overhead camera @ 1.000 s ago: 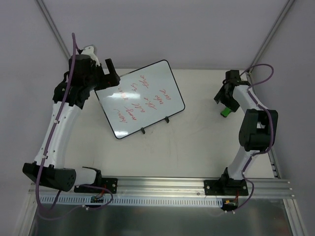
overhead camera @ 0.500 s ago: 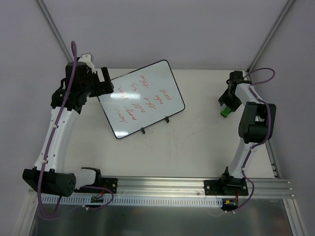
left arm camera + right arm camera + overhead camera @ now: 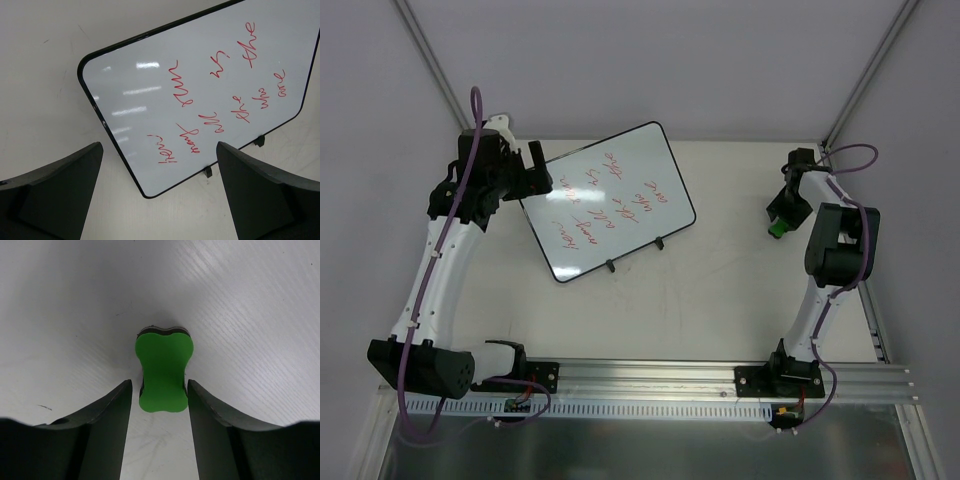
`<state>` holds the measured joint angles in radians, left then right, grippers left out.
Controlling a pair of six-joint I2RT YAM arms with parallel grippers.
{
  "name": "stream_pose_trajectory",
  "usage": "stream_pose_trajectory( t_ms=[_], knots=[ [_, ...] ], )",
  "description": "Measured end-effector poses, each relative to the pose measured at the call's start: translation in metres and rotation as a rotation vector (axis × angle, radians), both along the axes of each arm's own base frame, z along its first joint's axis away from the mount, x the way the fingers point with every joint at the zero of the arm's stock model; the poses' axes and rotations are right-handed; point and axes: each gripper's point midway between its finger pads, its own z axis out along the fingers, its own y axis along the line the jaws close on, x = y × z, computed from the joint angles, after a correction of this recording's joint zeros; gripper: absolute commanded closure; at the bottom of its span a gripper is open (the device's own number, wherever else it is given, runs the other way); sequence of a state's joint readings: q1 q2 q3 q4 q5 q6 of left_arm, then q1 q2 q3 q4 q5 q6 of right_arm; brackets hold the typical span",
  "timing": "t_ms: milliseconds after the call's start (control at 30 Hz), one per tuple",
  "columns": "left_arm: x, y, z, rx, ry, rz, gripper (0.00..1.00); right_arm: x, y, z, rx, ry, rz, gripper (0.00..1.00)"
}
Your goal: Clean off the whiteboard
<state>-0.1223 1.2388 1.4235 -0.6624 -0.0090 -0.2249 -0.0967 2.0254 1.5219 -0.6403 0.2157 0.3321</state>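
Observation:
The whiteboard (image 3: 610,200) lies tilted on the table at the back left, with a black frame, two small feet and red handwriting. It fills the upper part of the left wrist view (image 3: 200,85). My left gripper (image 3: 534,168) hovers at the board's left corner; in the left wrist view it (image 3: 159,150) is wide open and empty. A small green eraser (image 3: 778,230) lies on the table at the back right. My right gripper (image 3: 782,208) is right over it. In the right wrist view it (image 3: 159,386) is open, with the fingers on either side of the eraser (image 3: 162,372).
White enclosure walls stand close behind the table, with slanted metal posts (image 3: 865,80) at the back corners. The aluminium rail (image 3: 650,380) carrying both arm bases runs along the near edge. The table's right edge lies just beyond the right arm.
The right gripper has come down and closer to the green eraser, its fingers now straddling it. The left gripper has come slightly down and toward the front, still at the board's left corner. The board has not moved.

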Motion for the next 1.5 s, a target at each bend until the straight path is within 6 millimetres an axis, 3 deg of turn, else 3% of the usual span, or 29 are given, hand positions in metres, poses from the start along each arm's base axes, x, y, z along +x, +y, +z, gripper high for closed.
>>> stream_pose_trajectory(
  t_ms=[533,833,1200,1500],
  knots=[
    [0.001,0.0,-0.006,0.003,0.012,-0.002,0.01,-0.002,-0.005,-0.006,0.014,0.013,-0.007,0.53],
    [0.006,-0.001,-0.014,0.011,0.031,-0.006,0.01,-0.002,-0.006,-0.006,0.014,0.013,0.003,0.63],
    [0.008,0.004,-0.032,0.015,0.073,0.009,0.01,0.0,-0.004,-0.007,0.02,0.011,0.02,0.58],
    [0.009,0.006,-0.034,0.015,0.074,0.013,0.01,0.0,-0.004,-0.008,0.022,0.012,0.025,0.56]
  ],
)
